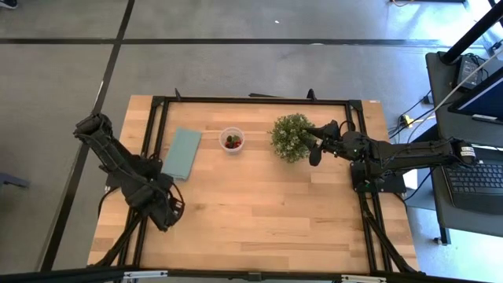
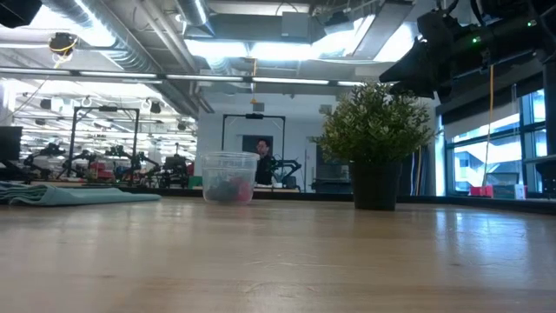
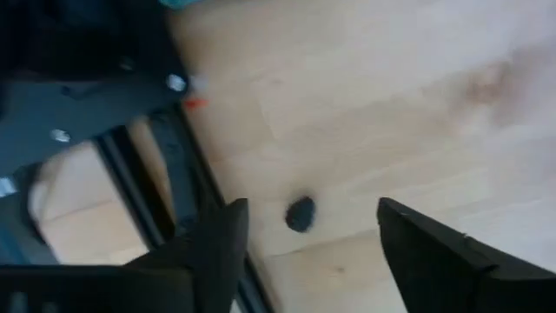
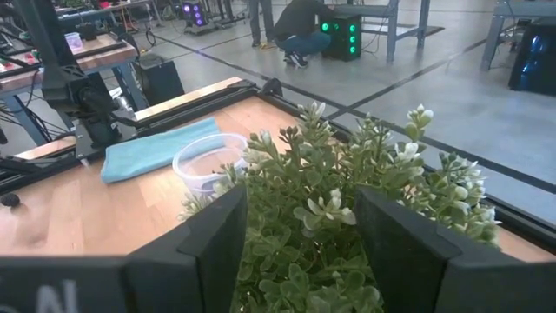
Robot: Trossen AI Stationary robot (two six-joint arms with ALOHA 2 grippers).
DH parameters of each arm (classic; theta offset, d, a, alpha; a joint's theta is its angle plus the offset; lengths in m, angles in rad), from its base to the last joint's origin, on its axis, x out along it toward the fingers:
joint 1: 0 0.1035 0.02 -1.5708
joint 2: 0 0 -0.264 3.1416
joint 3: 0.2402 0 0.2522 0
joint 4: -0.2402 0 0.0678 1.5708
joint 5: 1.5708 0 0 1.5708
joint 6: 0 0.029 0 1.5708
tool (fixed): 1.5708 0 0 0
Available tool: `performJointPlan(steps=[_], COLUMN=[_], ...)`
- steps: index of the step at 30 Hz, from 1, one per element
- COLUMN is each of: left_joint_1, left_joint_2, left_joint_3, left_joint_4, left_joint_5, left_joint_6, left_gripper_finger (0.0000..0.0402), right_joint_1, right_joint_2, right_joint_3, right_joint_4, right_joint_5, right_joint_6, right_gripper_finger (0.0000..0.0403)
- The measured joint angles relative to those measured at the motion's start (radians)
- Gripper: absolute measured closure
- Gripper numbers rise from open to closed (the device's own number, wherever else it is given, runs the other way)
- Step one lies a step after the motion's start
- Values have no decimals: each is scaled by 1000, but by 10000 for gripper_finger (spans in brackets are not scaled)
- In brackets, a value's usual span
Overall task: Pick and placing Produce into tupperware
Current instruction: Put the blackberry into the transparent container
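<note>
Cup (image 1: 232, 140) stands mid-bench, holding several berries (image 1: 233, 142). My left gripper (image 3: 304, 239) hangs spread and empty over one dark berry (image 3: 301, 214) loose at the bench's edge. My right gripper (image 4: 300, 230), open, empty, faces the plant (image 1: 291, 136). That berry remains, I judge.

Pale, smooth wooden table (image 1: 259, 204), clear plastic tupperware (image 1: 232, 140), soft teal cloth (image 1: 182, 152), matt black metal frame (image 1: 259, 101).

Robotics lab, open-plan.
Ceiling ducts (image 2: 130, 39), concrete floor (image 1: 236, 67), more robot benches (image 2: 95, 165), a laptop (image 1: 475, 177) beside the surface (image 1: 259, 212).
</note>
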Motion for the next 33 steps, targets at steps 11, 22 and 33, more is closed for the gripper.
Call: performJointPlan(steps=[11,22,33], left_joint_1=[-64,-64,-70], left_joint_2=[90,160,156], left_joint_3=[0,-43,-229], left_joint_4=[118,172,390], left_joint_5=[28,64,134], left_joint_6=[16,110,119], left_gripper_finger=[134,147,143], right_joint_1=[0,0,0], right_joint_2=[0,0,0], right_joint_3=[0,0,0], right_joint_4=[0,0,0], right_joint_5=[0,0,-1], right_joint_6=[-1,0,3], right_gripper_finger=[186,186,186])
